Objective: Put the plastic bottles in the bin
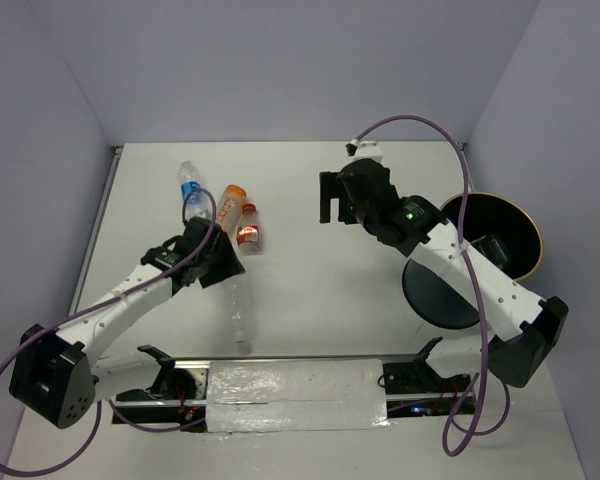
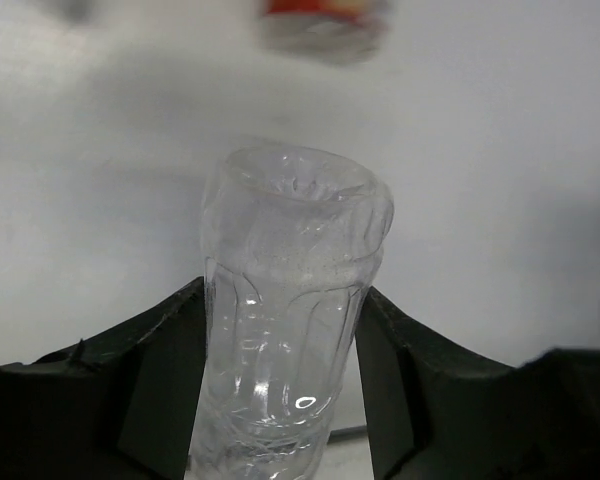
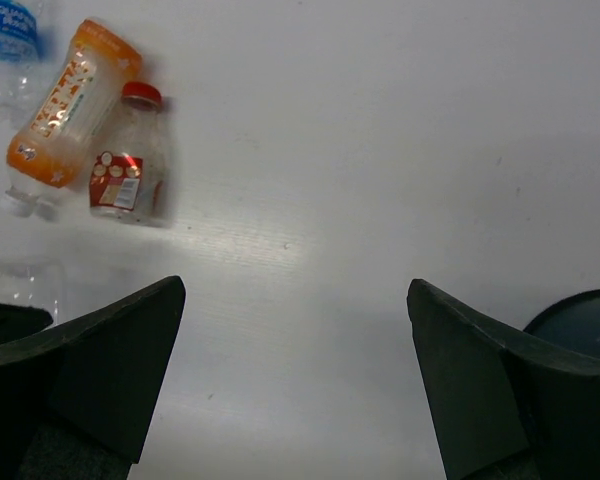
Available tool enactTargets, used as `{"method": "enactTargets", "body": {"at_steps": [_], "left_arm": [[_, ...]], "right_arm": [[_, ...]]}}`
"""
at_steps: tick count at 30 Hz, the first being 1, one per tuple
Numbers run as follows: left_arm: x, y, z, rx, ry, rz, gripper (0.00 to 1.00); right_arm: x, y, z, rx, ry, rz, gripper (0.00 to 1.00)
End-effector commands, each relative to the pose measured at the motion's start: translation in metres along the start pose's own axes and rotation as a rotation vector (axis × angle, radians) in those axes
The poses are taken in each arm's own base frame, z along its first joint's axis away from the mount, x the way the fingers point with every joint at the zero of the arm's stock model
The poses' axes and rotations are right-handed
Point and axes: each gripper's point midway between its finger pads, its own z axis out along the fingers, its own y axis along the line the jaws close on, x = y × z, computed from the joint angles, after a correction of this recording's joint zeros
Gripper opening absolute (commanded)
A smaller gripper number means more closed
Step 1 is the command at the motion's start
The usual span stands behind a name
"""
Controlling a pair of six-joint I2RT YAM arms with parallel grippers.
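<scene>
My left gripper point(image 1: 223, 268) is shut on the plain clear bottle point(image 1: 241, 315), which is held above the table, pointing toward the near edge. In the left wrist view both black fingers point(image 2: 170, 370) press the sides of that bottle point(image 2: 290, 250). Just beyond it lie the blue-labelled bottle point(image 1: 189, 189), the orange bottle point(image 1: 230, 208) and the short red-labelled bottle point(image 1: 250, 231). My right gripper point(image 1: 331, 197) hovers open over mid-table with nothing between its fingers point(image 3: 120, 360). The dark bin point(image 1: 500, 240) with its tan rim sits at the right, partly behind the right arm.
The right wrist view takes in the orange bottle point(image 3: 73, 105), the red-labelled one point(image 3: 130, 160), the blue label point(image 3: 8, 38) and the bin's edge point(image 3: 580, 320). A taped strip point(image 1: 295, 395) runs along the near edge between the arm bases. Walls enclose the table.
</scene>
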Motion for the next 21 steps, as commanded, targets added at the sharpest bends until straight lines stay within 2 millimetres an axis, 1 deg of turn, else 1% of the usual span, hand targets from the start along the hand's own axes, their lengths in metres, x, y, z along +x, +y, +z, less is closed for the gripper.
{"method": "enactTargets", "body": {"at_steps": [1, 2, 3, 4, 5, 6, 7, 8, 9, 10, 11, 12, 14, 15, 17, 19, 21], "left_arm": [[-0.049, -0.088, -0.045, 0.327, -0.114, 0.263, 0.65], [-0.063, -0.113, -0.063, 0.41, -0.147, 0.303, 0.65], [-0.057, -0.128, -0.069, 0.491, -0.102, 0.346, 0.66], [-0.058, -0.138, -0.075, 0.538, -0.104, 0.399, 0.66], [-0.061, -0.149, -0.081, 0.586, -0.115, 0.425, 0.66], [-0.064, -0.16, -0.087, 0.627, -0.115, 0.446, 0.65], [-0.06, -0.168, -0.093, 0.681, -0.096, 0.478, 0.66], [-0.059, -0.173, -0.095, 0.705, -0.091, 0.489, 0.65], [-0.061, -0.18, -0.097, 0.735, -0.096, 0.505, 0.65], [-0.059, -0.184, -0.1, 0.763, -0.081, 0.513, 0.65], [-0.059, -0.187, -0.099, 0.772, -0.075, 0.516, 0.65], [-0.059, -0.19, -0.1, 0.787, -0.075, 0.52, 0.65], [-0.058, -0.193, -0.1, 0.801, -0.066, 0.526, 0.65], [-0.058, -0.193, -0.1, 0.804, -0.065, 0.53, 0.65], [-0.058, -0.195, -0.1, 0.814, -0.069, 0.53, 0.65], [-0.059, -0.195, -0.101, 0.815, -0.071, 0.532, 0.65], [-0.061, -0.195, -0.101, 0.811, -0.081, 0.536, 0.66]], "right_arm": [[-0.019, 0.031, -0.005, -0.128, -0.004, 0.008, 1.0], [-0.018, 0.044, -0.004, -0.191, 0.017, 0.006, 1.0], [-0.022, 0.052, -0.007, -0.229, 0.018, 0.011, 1.0], [-0.032, 0.061, -0.011, -0.271, 0.007, 0.024, 1.0], [-0.03, 0.072, -0.01, -0.319, 0.031, 0.023, 1.0], [-0.033, 0.077, -0.011, -0.336, 0.036, 0.037, 1.0], [-0.043, 0.084, -0.015, -0.365, 0.026, 0.049, 1.0], [-0.039, 0.093, -0.008, -0.388, 0.058, 0.052, 1.0], [-0.047, 0.098, -0.01, -0.404, 0.058, 0.08, 1.0], [-0.047, 0.104, -0.01, -0.418, 0.068, 0.088, 1.0], [-0.045, 0.11, -0.004, -0.432, 0.093, 0.108, 1.0], [-0.047, 0.113, -0.003, -0.436, 0.092, 0.119, 1.0], [-0.051, 0.117, 0.001, -0.441, 0.086, 0.148, 1.0], [-0.049, 0.12, 0.005, -0.438, 0.096, 0.172, 1.0], [-0.048, 0.128, 0.007, -0.468, 0.108, 0.198, 1.0], [-0.039, 0.134, 0.013, -0.485, 0.144, 0.225, 1.0], [-0.03, 0.135, 0.018, -0.473, 0.174, 0.25, 1.0]]}}
